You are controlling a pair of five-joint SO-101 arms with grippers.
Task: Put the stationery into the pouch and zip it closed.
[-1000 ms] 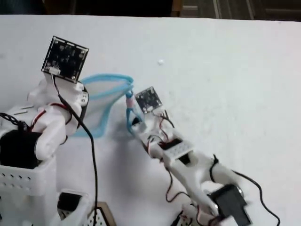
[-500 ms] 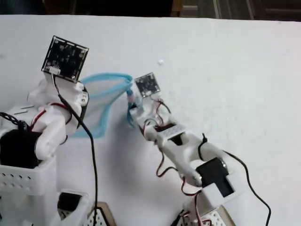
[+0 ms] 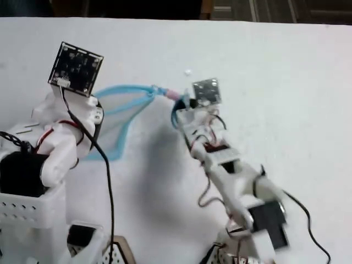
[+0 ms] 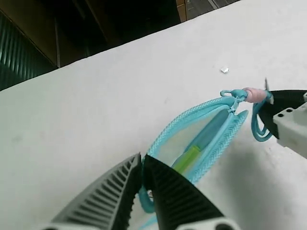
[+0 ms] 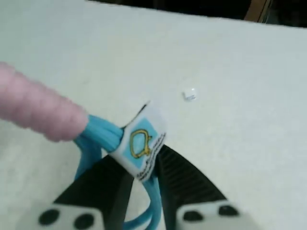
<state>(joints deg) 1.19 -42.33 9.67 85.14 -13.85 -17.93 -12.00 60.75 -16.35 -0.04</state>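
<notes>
A blue mesh pouch (image 3: 118, 113) lay on the white tabletop (image 3: 275, 66), with pens (image 4: 192, 153) already inside and its mouth gaping unzipped. The left gripper (image 4: 142, 175) had its jaws pinched on the pouch's near edge. The right gripper (image 5: 144, 177) had its jaws clamped on the pull strap (image 5: 96, 139). Only the zipping appeared left to do.

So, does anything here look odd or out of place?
Only a small white scrap, loose on the table beyond the pouch. The left gripper pinches the pouch's end, the right gripper its strap.
</notes>
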